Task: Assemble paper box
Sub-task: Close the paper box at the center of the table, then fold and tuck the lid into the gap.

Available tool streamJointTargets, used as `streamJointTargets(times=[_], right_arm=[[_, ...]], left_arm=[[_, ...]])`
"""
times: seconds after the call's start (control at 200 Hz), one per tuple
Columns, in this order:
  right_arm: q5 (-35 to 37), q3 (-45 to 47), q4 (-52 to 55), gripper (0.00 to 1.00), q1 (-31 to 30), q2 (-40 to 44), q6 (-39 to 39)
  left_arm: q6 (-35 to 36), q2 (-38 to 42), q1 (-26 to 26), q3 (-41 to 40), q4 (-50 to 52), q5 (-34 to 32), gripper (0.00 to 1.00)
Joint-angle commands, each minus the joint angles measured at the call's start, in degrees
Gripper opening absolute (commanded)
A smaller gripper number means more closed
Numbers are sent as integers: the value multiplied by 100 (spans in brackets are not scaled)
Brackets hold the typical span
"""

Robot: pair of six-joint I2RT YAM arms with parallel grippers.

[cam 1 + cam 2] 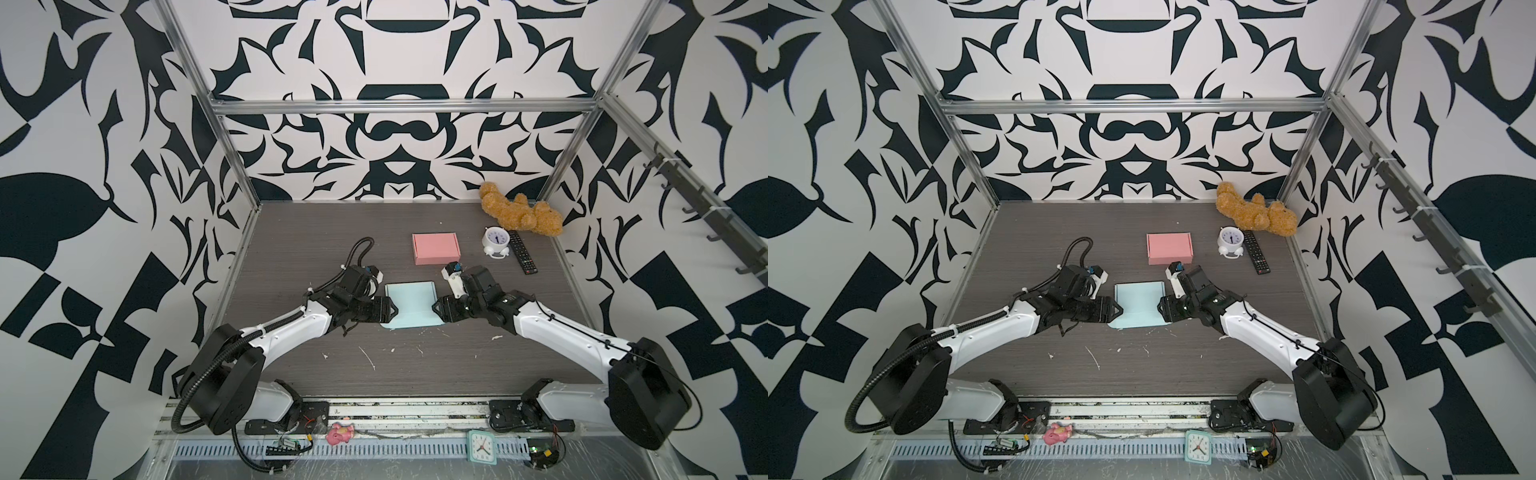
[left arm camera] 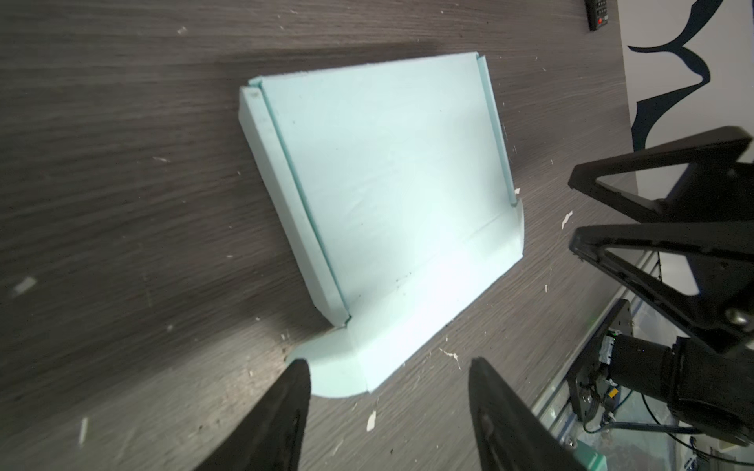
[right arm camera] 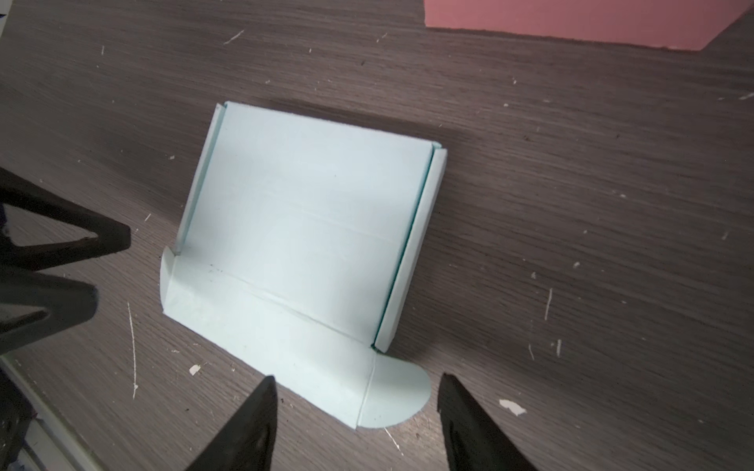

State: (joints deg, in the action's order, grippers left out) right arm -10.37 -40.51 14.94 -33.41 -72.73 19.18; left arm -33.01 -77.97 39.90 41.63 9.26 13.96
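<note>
Pale-blue paper box (image 1: 410,306) lay half-folded on your bench (image 1: 436,365); your left gripper (image 1: 395,311) and right gripper (image 1: 434,310) flanked it, both spread wide, holding nothing.

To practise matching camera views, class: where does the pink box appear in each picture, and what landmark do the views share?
Top view: pink box, just right of centre.
Top view: pink box, near centre.
Left wrist: not in it.
Right wrist: cropped at the picture's edge.
Shared landmark: light blue box, in all four.
</note>
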Motion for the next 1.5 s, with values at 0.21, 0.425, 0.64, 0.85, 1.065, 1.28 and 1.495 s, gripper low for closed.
streamJointTargets(times=[0.21,0.425,0.64,0.85,1.065,1.28,1.495], right_arm=[[-88,160,-93,65,-232,-158,199],[-104,154,-184,65,-308,-310,210],[-154,166,-254,65,-314,-409,223],[-202,166,-316,65,-324,-505,227],[-290,140,-351,67,-355,-600,261],[-294,149,-351,69,-361,-587,272],[-308,166,-376,70,-408,-587,319]], left_arm=[[-221,-158,253,-31,90,-296,65],[-214,-386,270,60,9,-298,65],[-236,-655,307,152,-117,-232,65],[-249,-743,369,199,-135,-225,65],[-293,-737,413,179,-170,-226,65],[-341,-806,473,176,-229,-227,64],[-381,-843,536,188,-275,-223,64]])
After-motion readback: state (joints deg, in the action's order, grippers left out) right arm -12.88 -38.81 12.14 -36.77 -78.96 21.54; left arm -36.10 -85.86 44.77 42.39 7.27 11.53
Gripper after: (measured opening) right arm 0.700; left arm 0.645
